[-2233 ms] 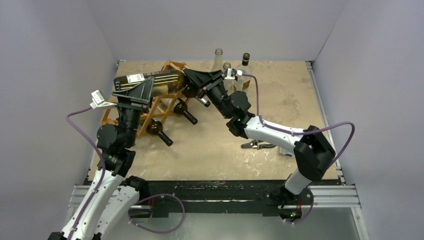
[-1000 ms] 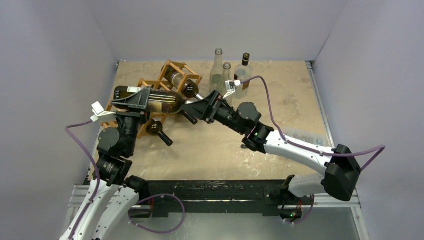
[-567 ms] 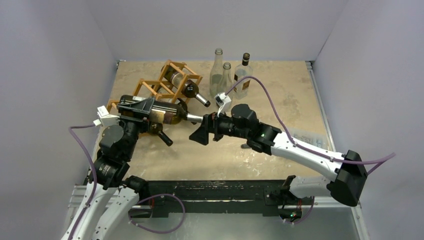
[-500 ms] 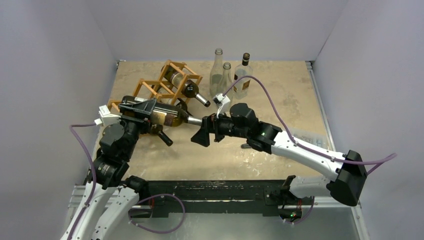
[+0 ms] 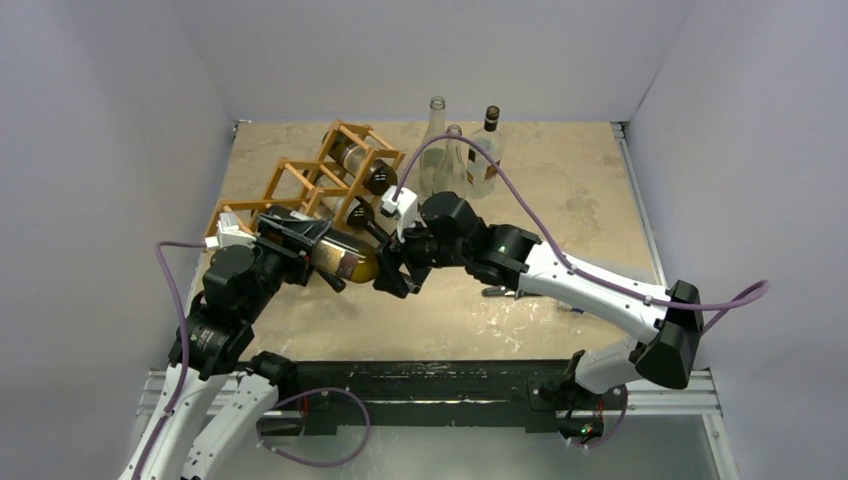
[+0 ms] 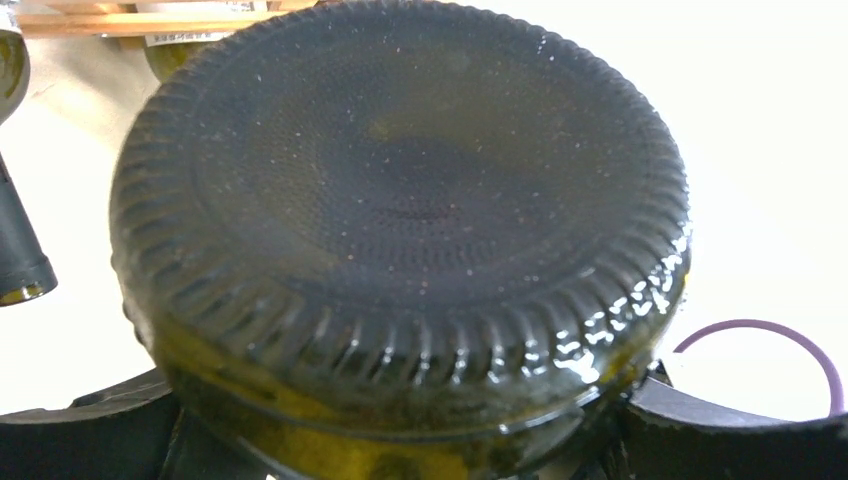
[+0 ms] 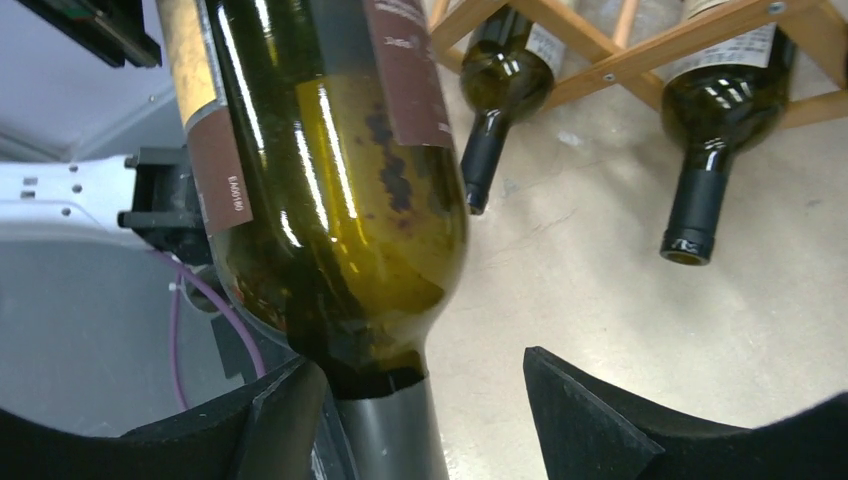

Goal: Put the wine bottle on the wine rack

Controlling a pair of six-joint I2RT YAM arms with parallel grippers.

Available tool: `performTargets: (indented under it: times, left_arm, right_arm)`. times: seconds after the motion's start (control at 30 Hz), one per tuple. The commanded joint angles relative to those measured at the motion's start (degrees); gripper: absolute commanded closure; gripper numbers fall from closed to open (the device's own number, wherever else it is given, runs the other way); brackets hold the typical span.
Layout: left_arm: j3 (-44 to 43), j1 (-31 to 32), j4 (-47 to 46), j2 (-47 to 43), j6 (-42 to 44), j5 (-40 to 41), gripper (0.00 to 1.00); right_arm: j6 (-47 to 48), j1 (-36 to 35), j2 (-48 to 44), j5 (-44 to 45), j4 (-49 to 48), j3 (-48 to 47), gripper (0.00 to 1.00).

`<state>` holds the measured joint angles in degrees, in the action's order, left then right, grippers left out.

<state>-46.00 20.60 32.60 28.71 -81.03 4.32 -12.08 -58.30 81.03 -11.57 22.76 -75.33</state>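
The wine bottle (image 5: 345,260) is dark green glass with a brown label and hangs with its neck tilted down in front of the wine rack (image 5: 320,180), clear of it. My left gripper (image 5: 315,248) is shut on its body near the base. In the left wrist view the ribbed base (image 6: 400,200) fills the frame between the fingers (image 6: 100,425). My right gripper (image 7: 415,400) straddles the grey-capped neck (image 7: 385,430). Its left finger (image 7: 290,410) lies against the neck, while the right finger (image 7: 590,410) stands off with a gap. The light wooden lattice rack (image 7: 600,50) carries three dark bottles (image 7: 505,80) (image 7: 715,120).
Three bottles stand upright at the back of the table: two clear (image 5: 436,140) (image 5: 455,150) and one dark-capped (image 5: 488,140). A small dark tool (image 5: 497,293) lies under the right forearm. A racked bottle's neck (image 6: 15,260) pokes in at the left of the left wrist view.
The left arm has drawn the bottle down and toward the near edge, away from the rack. The right gripper followed down and toward the near edge, and its jaws have widened.
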Motion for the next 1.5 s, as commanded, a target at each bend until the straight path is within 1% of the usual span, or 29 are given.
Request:
performTargets:
  times: [0.0,0.17,0.2,0.33,0.5,0.57,0.63,0.67,0.73,0.87,0.97,1.07,1.23,1.33,1.47]
  left_arm:
    - [-4.0,-0.4,-3.6,-0.2,0.0,-2.7,1.00]
    - [-4.3,-0.4,-2.3,0.3,-0.6,-3.0,1.00]
    - [-4.4,-0.4,-2.3,0.3,-0.7,-2.9,1.00]
    - [-4.6,-0.4,-1.3,0.6,-0.7,-2.9,1.00]
    - [-6.0,-0.4,1.8,1.2,-0.3,-2.6,1.00]
    - [-6.6,-0.4,4.0,1.2,-0.2,-2.5,1.00]
    - [-6.8,-0.4,5.5,1.1,-0.1,-2.5,1.00]
    - [-6.9,-0.4,6.2,1.1,-0.3,-2.7,0.97]
    - [-6.8,-0.4,7.4,0.9,-0.6,-3.0,0.84]
    - [-7.3,-0.4,10.4,0.9,-0.7,-2.6,0.45]
    - [-8.0,-0.4,12.8,0.9,0.0,-1.8,0.17]
    - [-9.0,-0.4,14.9,0.9,1.3,-0.7,0.01]
    - [-11.5,-0.4,19.3,0.8,4.4,2.8,0.00]
    - [-13.6,-0.4,23.3,0.4,7.2,7.0,0.00]
    - [-16.5,-0.4,27.1,-0.8,13.0,12.9,0.00]
  right_arm:
    - [4.1,-2.1,1.0,-0.6,-0.7,-2.2,0.26]
    - [2.3,-5.1,1.1,0.3,-8.4,2.2,0.30]
    - [1.8,-5.5,1.0,0.6,-10.5,3.2,0.32]
    - [-2.8,-6.0,1.2,-0.2,-17.9,6.0,0.50]
    - [-4.3,-6.4,1.0,0.2,-20.9,7.0,0.74]
    - [-4.5,-6.4,0.2,0.9,-21.6,7.5,0.85]
    - [-4.9,-6.4,-0.8,1.1,-22.4,8.4,0.98]
    - [-5.7,-6.4,-1.6,1.0,-23.7,9.0,1.00]
    - [-7.4,-6.4,-3.2,0.7,-26.9,11.1,1.00]
    - [-11.3,-6.4,-6.0,-0.2,-33.7,15.2,1.00]
    - [-13.0,-6.4,-7.4,0.7,-36.2,16.8,1.00]
    - [-14.5,-6.4,-7.7,1.5,-35.3,16.1,1.00]
    - [-16.9,-6.4,-8.1,1.6,-33.5,14.9,1.00]
    - [-18.8,-6.4,-8.4,1.1,-31.1,14.9,1.00]
    - [-19.0,-6.4,-8.5,2.2,-26.5,15.2,1.00]
